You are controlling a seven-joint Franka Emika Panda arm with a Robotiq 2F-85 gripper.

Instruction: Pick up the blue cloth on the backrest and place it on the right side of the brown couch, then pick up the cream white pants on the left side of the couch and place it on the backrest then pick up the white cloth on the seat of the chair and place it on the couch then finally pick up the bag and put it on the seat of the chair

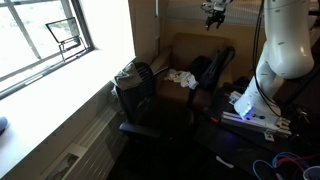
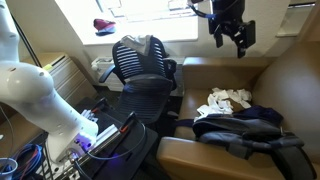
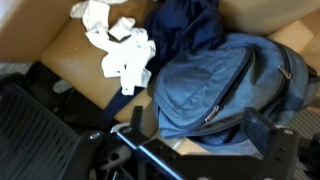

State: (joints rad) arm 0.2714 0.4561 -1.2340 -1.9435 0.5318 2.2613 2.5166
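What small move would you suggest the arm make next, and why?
Probably lower the open gripper down toward the bag. The white cloth already lies on the brown couch and the cream pants hang over the chair's backrest, so only the bag seems left; it lies over the couch's armrest, below the high gripper.

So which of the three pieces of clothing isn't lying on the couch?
The cream pants, draped over the black chair's back; the white cloth and the dark blue cloth both lie on the couch seat.
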